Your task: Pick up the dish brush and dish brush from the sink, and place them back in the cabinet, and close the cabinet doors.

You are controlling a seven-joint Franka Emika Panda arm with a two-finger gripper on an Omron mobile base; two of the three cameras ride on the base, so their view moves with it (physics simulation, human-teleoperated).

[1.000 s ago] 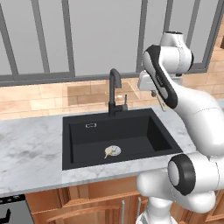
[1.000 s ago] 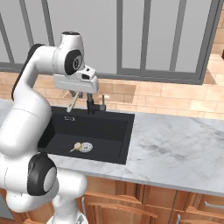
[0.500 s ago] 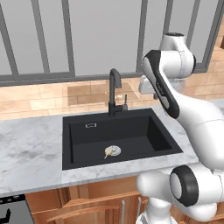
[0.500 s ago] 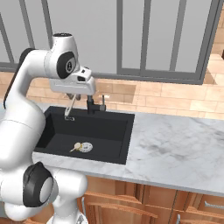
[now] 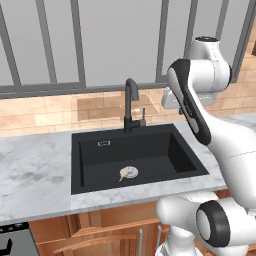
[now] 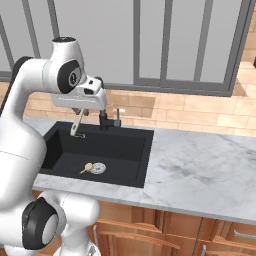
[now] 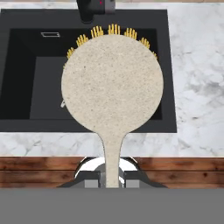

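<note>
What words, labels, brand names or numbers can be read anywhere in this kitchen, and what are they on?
None can be read.
The sink has a small pale rectangular mark on its back wall: too small to read, perhaps no text at all.
The dish brush held in the gripper, the faucet and the marble counter carry no lettering.

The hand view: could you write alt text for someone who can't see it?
Seen from the robot's hand, its gripper is shut on the handle of a tan dish brush whose round speckled head, fringed with yellow bristles, hangs over a black sink. Grey marble counter surrounds the basin.
</note>
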